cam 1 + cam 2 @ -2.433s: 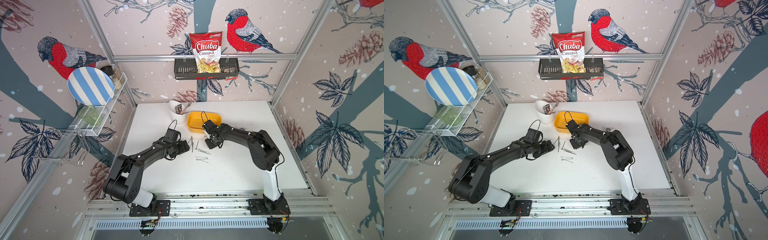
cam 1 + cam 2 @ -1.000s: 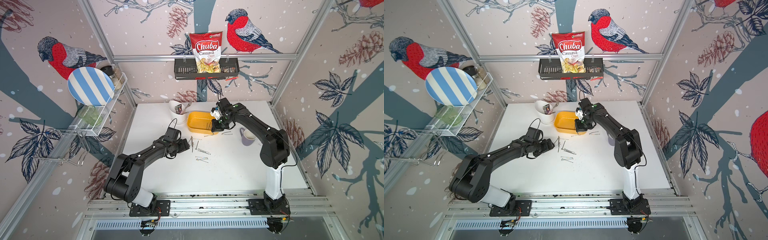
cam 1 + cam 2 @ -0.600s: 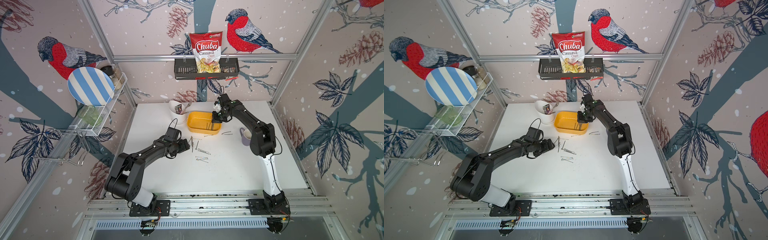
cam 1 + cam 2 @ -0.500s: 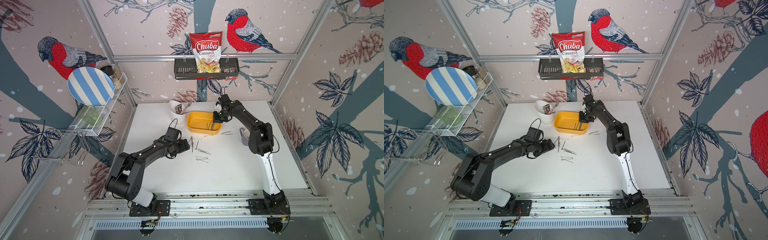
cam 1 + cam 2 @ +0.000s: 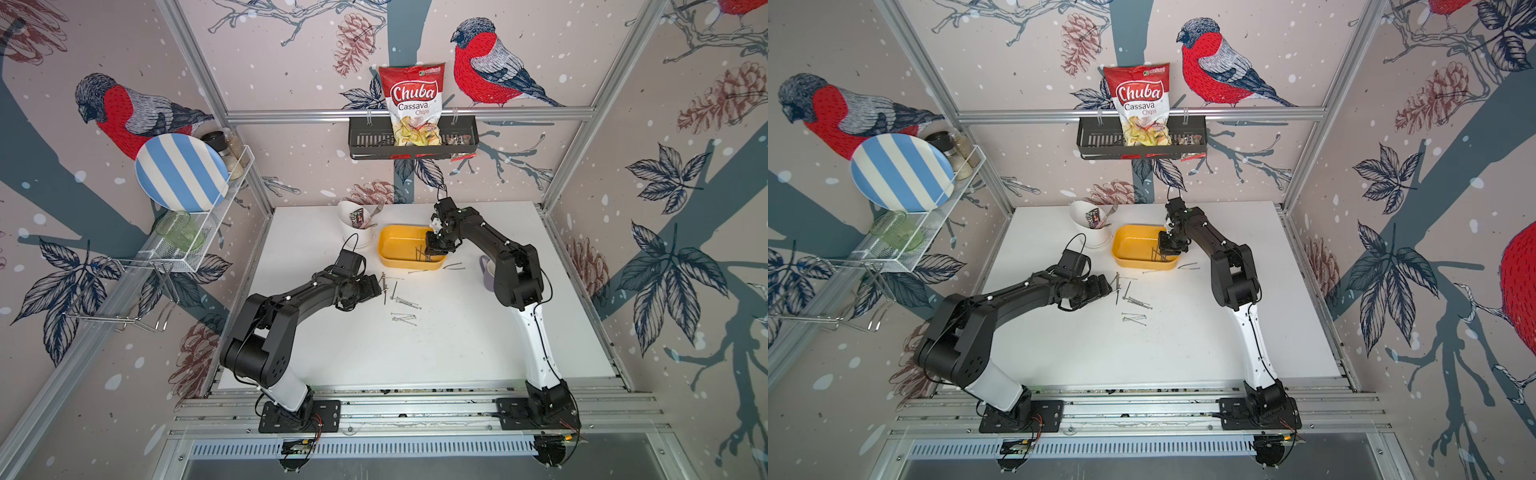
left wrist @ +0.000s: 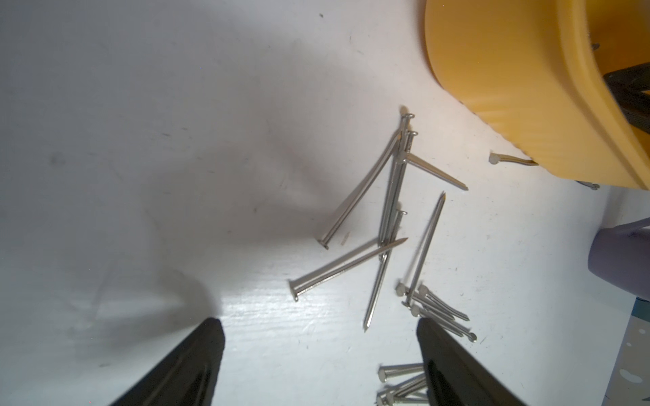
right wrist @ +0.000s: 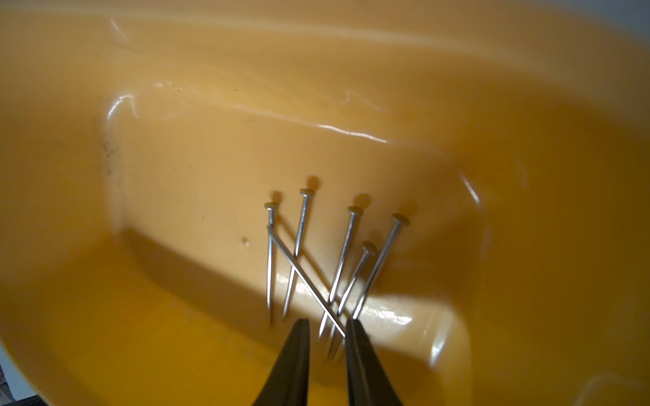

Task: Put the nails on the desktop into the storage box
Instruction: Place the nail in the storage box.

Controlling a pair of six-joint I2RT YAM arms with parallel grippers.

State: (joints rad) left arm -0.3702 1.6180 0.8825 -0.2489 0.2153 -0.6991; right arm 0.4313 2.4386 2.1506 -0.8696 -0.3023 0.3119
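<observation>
The right gripper (image 7: pixel 325 327) hangs inside the yellow storage box (image 7: pixel 211 105) with its jaws only a sliver apart. I count 6 nails (image 7: pixel 316 260) on the box floor beneath it, 1 lying crosswise over the others. Their points run into the narrow gap between the fingers (image 7: pixel 295 355), and it looks as though nothing is pinched, though I cannot be sure the tips are clear of the pads.

The left gripper (image 6: pixel 318 351) stands spread wide and empty, low over the desktop (image 5: pixel 415 353), just beside the loose nails (image 6: pixel 390 211) scattered in front of the box. In both top views a few more lie close against the box's near side (image 5: pixel 417 271).

One nail (image 6: pixel 510 160) runs under the box wall, its tip hidden. A lilac mug (image 5: pixel 486 270) is mostly covered by the right arm, and the left wrist view cuts it off at the edge.
</observation>
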